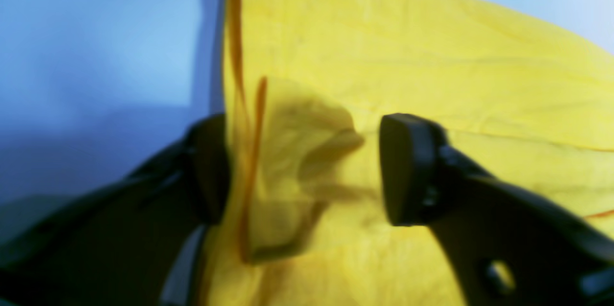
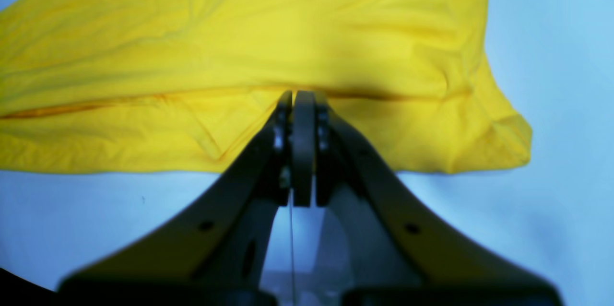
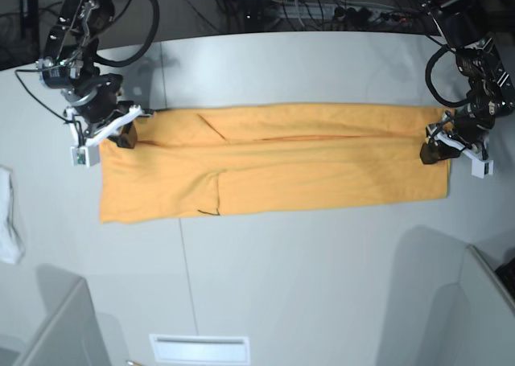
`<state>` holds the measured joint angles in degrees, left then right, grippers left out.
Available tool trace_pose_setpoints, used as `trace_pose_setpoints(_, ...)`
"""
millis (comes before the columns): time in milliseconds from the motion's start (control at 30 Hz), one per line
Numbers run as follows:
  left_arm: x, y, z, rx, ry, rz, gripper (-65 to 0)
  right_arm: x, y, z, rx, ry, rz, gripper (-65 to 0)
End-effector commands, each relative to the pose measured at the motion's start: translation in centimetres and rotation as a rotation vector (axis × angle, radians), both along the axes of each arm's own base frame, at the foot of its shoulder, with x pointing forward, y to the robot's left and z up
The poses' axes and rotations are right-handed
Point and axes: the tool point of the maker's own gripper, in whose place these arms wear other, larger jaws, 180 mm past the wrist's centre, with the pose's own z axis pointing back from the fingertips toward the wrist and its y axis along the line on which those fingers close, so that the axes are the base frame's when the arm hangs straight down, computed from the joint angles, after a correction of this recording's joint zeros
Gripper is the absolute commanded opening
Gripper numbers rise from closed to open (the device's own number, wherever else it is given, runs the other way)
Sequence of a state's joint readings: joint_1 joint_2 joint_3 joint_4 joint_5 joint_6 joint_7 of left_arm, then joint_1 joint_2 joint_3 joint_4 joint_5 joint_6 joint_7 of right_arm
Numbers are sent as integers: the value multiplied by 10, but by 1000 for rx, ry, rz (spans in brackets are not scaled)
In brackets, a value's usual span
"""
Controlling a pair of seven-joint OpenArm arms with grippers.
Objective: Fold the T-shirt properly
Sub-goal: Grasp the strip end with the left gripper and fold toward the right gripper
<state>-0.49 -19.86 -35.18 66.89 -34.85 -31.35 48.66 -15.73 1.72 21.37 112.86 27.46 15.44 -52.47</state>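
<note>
The left gripper (image 1: 302,171) stands with its jaws well apart, one finger on each side of a raised pucker of cloth at the end of the T-shirt (image 3: 273,161), and nothing is pinched between them. The right gripper (image 2: 302,104) has its fingers pressed together with no gap; its tips hover well above the cloth, only lining up with a fold seam in the view.

The T-shirt lies flat on the grey table (image 3: 322,285) as a long band between the two arms, its long sides already turned in so that a seam runs along its length. Each gripper sits at one short end of that band, in the base view the right one at the left end and the left one at the right end. That placement looks meant to let the left gripper take hold of its end, while the right one waits shut above the cloth, so that the next fold, likely across the length, stays square.

A small white cloth (image 3: 8,217) lies at the table's left edge, well apart from the shirt and out of the way. Cables (image 3: 322,12) run behind the table, also clear. Nothing blocks either arm.
</note>
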Motion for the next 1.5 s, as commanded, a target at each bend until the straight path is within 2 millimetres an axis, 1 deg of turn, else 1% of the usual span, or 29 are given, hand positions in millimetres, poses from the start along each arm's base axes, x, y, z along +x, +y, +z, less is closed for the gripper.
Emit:
trace_pose_setpoints(0,-13,-2,-14,-1,92,-12,-291,8,-2,12,-2,-48,-3,-650)
trace_pose_setpoints(33,-13,-1,-14,-1,93,-11,-337,7,-2,11,-1,-47,-4,-650)
trace_pose_setpoints(67,-13,-1,-13,1,92,-12,-402,7,-2,11,-1,-46,-4,-650)
trace_pose_setpoints(100,-13,1,-12,9,91,-13,-476,7,-2,10,-1,-44,-4,-650)
trace_pose_setpoints(167,-13,4,-11,13,93,-12,-650,6,-3,10,-2,-43,-6,-650)
trace_pose_setpoints(267,-12,8,-9,20,90,-9,-650,5,-3,9,-2,-40,-7,-650)
trace_pose_setpoints(367,-7,13,0,41,65,-10,-650,6,-3,10,-2,-43,-7,-650)
trace_pose_setpoints(467,-2,32,24,83,-21,41,-650,6,-3,9,-1,-41,-7,-650)
trace_pose_setpoints(500,-4,39,31,96,-32,55,-650,6,-2,9,-1,-41,-5,-650)
trace_pose_setpoints(533,-10,44,36,113,-31,65,-650,6,-2,9,-1,-41,-5,-650)
trace_pose_setpoints(600,-13,48,52,158,-59,60,-650,6,-3,9,-1,-41,-7,-650)
trace_pose_setpoints(733,-19,42,77,248,-97,8,-650,7,-2,10,-1,-43,-5,-650)
trace_pose_setpoints(800,-21,33,87,282,-115,-27,-650,8,-2,11,-1,-46,-5,-650)
trace_pose_setpoints(867,-22,12,89,289,-125,-79,-650,8,-2,11,-1,-46,-5,-650)
trace_pose_setpoints(933,-24,-2,89,289,-125,-88,-650,8,-2,11,-1,-46,-5,-650)
trace_pose_setpoints(1000,-23,-20,90,272,-133,-91,-650,8,-2,11,-1,-47,-5,-650)
trace_pose_setpoints(1100,-21,-53,90,244,-152,-141,-650,8,-2,11,-1,-46,-5,-650)
trace_pose_setpoints(1200,-15,-87,87,204,-167,-207,-650,8,-2,10,-1,-43,-4,-650)
trace_pose_setpoints(1267,-12,-112,80,163,-165,-252,-650,8,-2,10,-1,-41,-4,-650)
trace_pose_setpoints(1367,-10,-138,71,108,-141,-258,-650,7,-2,10,-1,-38,-4,-650)
trace_pose_setpoints(1467,-5,-159,69,72,-136,-273,-650,6,-2,9,-1,-35,-4,-650)
